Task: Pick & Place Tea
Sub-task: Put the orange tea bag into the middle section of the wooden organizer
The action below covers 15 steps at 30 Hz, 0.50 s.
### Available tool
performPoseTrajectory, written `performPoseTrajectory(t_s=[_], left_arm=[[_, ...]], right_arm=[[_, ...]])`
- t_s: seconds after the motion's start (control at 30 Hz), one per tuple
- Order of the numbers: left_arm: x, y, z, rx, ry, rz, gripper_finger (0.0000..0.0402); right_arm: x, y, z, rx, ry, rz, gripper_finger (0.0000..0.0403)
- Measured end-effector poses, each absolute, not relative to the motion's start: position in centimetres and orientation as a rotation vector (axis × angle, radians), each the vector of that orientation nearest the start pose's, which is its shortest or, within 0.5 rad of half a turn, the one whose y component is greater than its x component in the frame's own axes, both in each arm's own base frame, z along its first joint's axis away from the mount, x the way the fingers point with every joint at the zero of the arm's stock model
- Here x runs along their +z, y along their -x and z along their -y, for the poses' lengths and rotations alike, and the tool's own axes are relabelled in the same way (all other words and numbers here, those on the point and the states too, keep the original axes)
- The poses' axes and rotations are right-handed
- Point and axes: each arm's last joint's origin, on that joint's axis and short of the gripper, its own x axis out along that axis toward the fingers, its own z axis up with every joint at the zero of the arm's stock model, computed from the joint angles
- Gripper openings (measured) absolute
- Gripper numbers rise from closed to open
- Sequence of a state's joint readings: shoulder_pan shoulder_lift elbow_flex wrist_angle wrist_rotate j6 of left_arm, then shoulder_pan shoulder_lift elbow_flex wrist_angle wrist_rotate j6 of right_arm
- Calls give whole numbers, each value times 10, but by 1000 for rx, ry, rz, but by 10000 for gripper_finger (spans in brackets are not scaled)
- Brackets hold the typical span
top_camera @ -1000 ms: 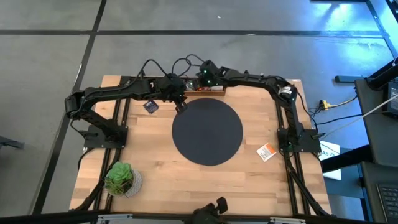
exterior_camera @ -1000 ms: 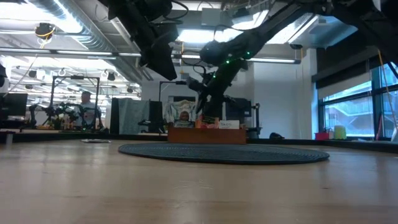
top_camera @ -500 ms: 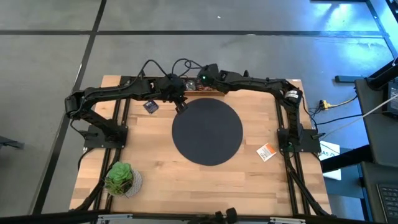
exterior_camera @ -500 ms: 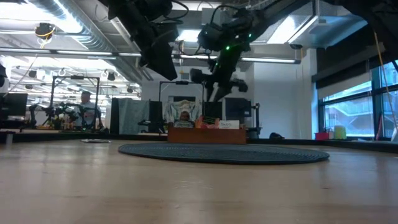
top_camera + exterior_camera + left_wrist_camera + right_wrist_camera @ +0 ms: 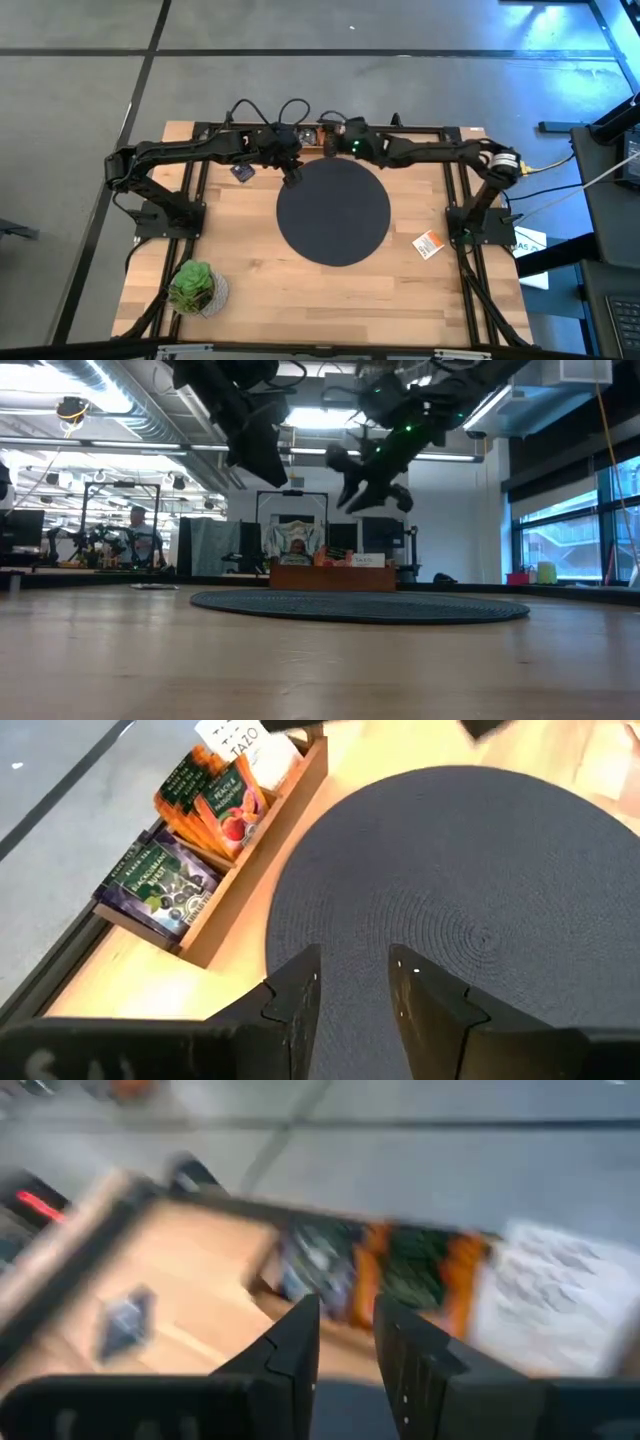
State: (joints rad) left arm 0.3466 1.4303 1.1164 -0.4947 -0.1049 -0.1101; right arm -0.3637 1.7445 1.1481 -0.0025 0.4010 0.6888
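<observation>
Left pincer (image 5: 355, 995) hangs over the far edge of the round dark woven mat (image 5: 333, 211), fingers parted with bare mat visible between them, grasping nothing. Right pincer (image 5: 347, 1345) is raised above the long wooden tray (image 5: 262, 852) at the tabletop's (image 5: 300, 290) far edge; its fingers stand slightly apart, nothing between them. Tea packets (image 5: 215, 805), purple, orange and white, stand upright in the tray. One dark packet (image 5: 241, 171) lies flat left of the mat; an orange-and-white packet (image 5: 429, 244) lies near the right edge.
</observation>
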Motion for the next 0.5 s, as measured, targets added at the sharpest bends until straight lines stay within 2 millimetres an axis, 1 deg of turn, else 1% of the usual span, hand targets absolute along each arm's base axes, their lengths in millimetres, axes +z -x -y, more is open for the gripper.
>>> performPoseTrajectory(t_s=[0.07,0.23,0.37,0.43,0.5], left_arm=[[277,-283,-105,471,200,-776,116],[278,-284,-106,468,199,-757,116],[278,-285,-104,453,202,-757,116],[278,-285,-104,450,203,-757,116],[278,-285,-104,447,204,-757,116]], right_arm=[[222,-351,151,-866,-639,-273,100],[204,-354,165,-855,-715,-290,100],[194,-362,177,-852,-742,-303,100],[192,-364,182,-855,-739,-310,100],[196,-368,190,-854,-719,-293,100]])
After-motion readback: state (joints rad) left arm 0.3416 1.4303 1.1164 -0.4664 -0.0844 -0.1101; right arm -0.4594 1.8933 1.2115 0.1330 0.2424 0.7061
